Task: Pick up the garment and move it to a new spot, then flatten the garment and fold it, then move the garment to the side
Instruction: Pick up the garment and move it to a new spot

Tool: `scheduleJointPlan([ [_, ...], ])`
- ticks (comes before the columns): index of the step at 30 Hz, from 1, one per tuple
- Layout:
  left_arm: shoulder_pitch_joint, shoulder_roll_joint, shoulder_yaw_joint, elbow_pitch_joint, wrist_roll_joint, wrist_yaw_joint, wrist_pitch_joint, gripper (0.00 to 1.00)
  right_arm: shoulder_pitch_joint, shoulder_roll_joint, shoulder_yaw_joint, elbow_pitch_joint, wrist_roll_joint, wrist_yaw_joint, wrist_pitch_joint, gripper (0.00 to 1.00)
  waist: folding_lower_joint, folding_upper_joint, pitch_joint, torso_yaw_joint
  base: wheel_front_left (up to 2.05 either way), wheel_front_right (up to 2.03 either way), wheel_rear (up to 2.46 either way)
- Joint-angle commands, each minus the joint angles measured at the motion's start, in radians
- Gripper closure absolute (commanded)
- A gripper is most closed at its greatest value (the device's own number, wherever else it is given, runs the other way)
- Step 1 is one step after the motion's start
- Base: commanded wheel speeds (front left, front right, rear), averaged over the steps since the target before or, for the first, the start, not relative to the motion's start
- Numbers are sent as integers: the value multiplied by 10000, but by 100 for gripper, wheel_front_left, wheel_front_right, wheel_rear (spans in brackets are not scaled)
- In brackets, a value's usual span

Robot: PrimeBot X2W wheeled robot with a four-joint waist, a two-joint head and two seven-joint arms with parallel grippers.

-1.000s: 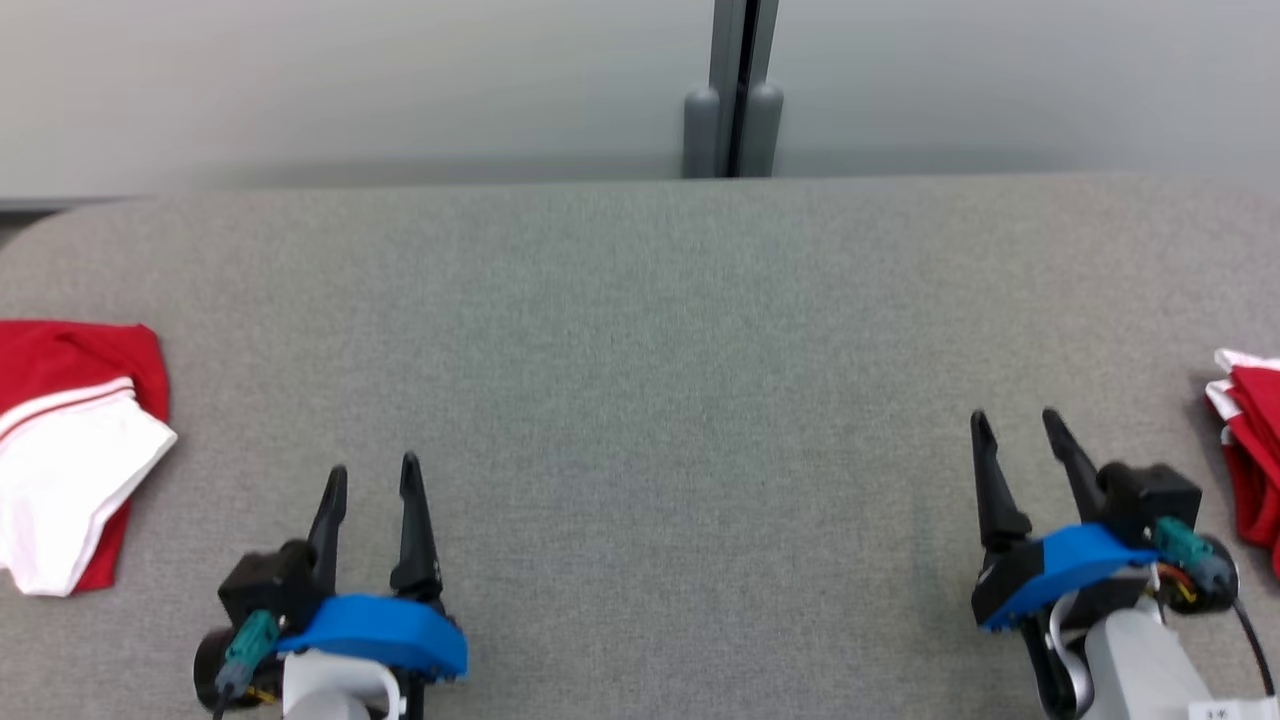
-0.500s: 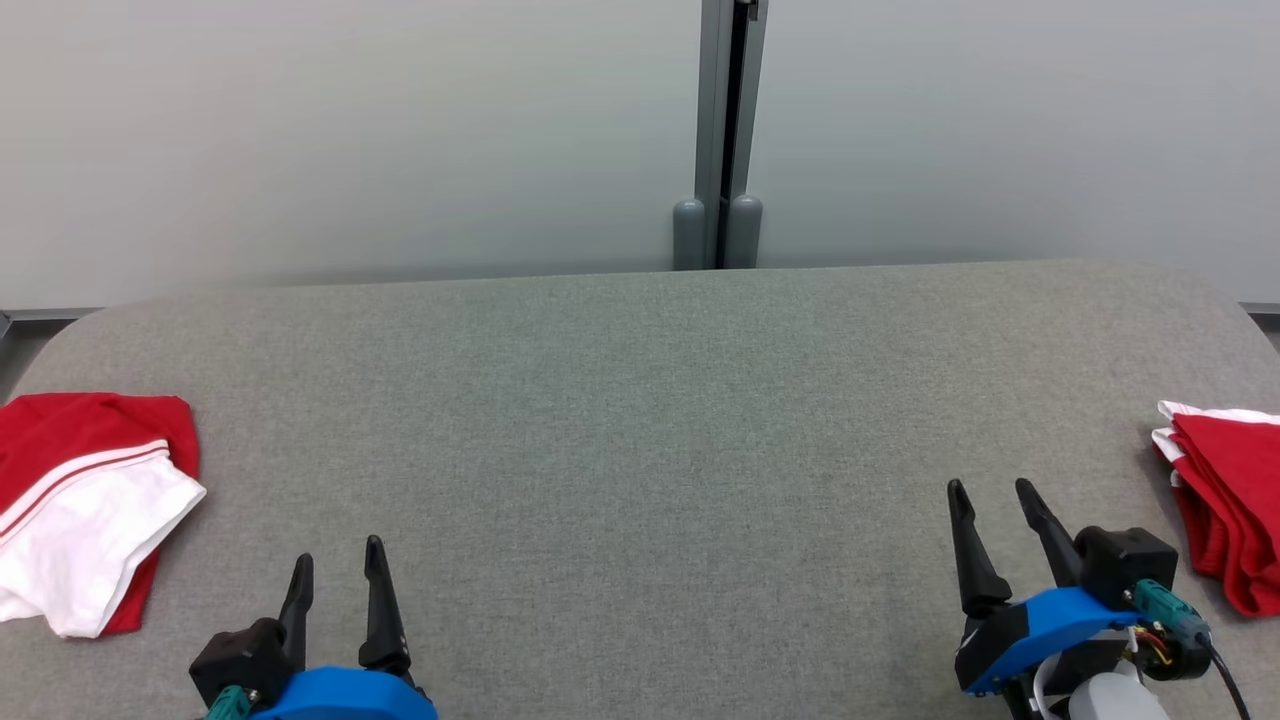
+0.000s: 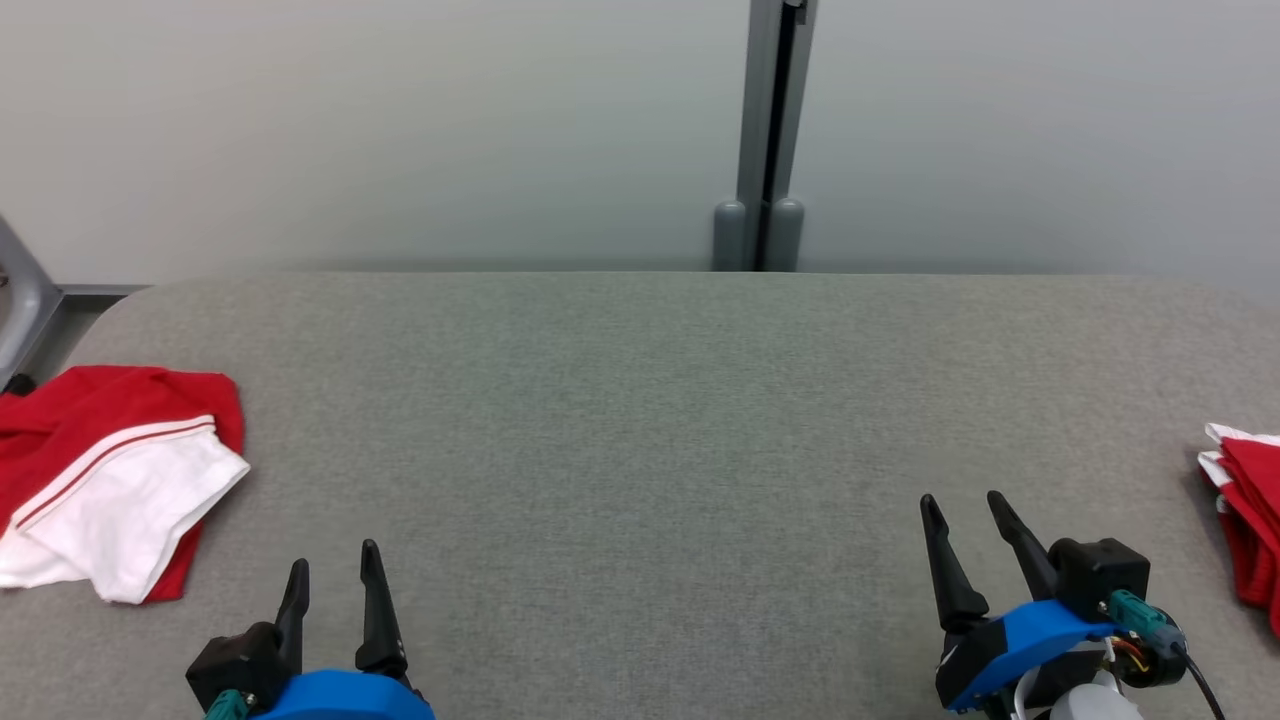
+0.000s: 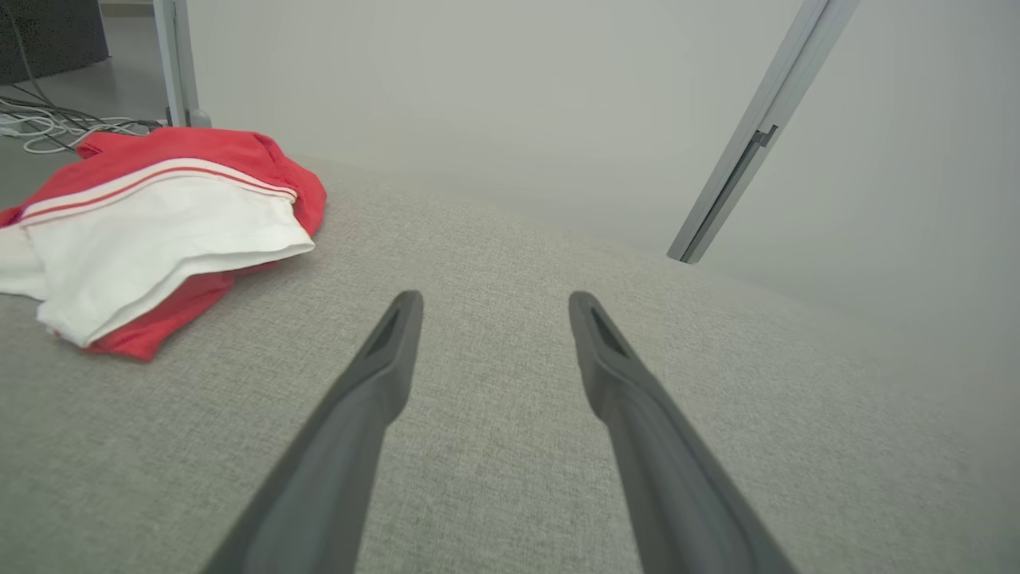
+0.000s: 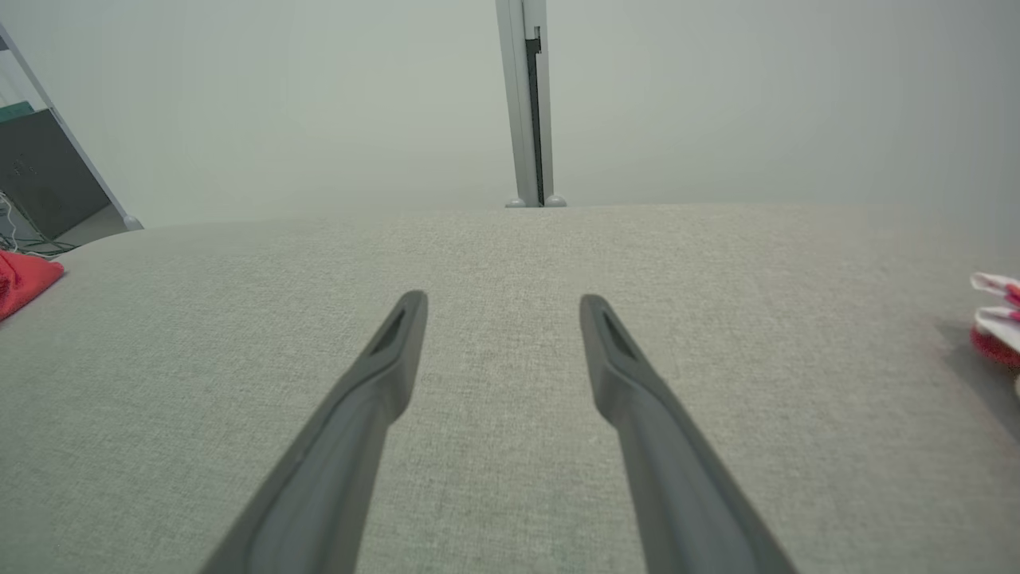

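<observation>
- The step in hand is being judged as the first pick-up; the rumpled red-and-white cloth garment is lying untouched at the left end of the grey fabric-covered table, partly cut off by the head view's left edge.
- The left gripper is being held with fingers apart and empty, near the garment but clear of it; the right gripper is likewise being held apart and empty, well away from it.
- For a clean pick, the left arm is best swung leftward and lowered onto a raised red fold, not the flat white panel; a pinch on one layer risks dragging the rest.
- The long axis is being read as slanting along the red stripe, near-left to far-right; the white panel's corner is pointing toward the table's middle.
- A folded red-and-white cloth is lying at the right end; it is being left out of account.
</observation>
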Motion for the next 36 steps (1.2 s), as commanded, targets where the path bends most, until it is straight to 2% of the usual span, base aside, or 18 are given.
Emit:
scheduleJointPlan([
  [1, -132, -1, -4, -23, 58, 27, -5, 0, 68, -22, -20, -7, 31, 1, -6, 0, -1, 1, 139, 201, 0, 0, 0],
  [17, -6, -4, 667, -54, 420, 71, -5, 0, -126, -25, 724, -167, 353, 1, -8, 0, -1, 1, 627, 3382, 0, 0, 0],
  [22, 197, -7, 869, -66, 377, 117, -5, 0, -126, -28, 830, -194, 406, 1, -6, 0, -1, 1, 718, 4189, 0, 0, 0],
  [28, 356, -8, 976, -106, 278, 253, -5, 0, -130, -29, 1016, -171, 361, 1, -6, 0, -1, 1, 846, 4700, 0, 0, 0],
  [36, -8, -8, 1221, 43, 325, 189, -5, 0, -337, -30, 1192, -192, 126, 1, -6, 0, -1, 1, 1178, 4461, 0, 0, 0],
])
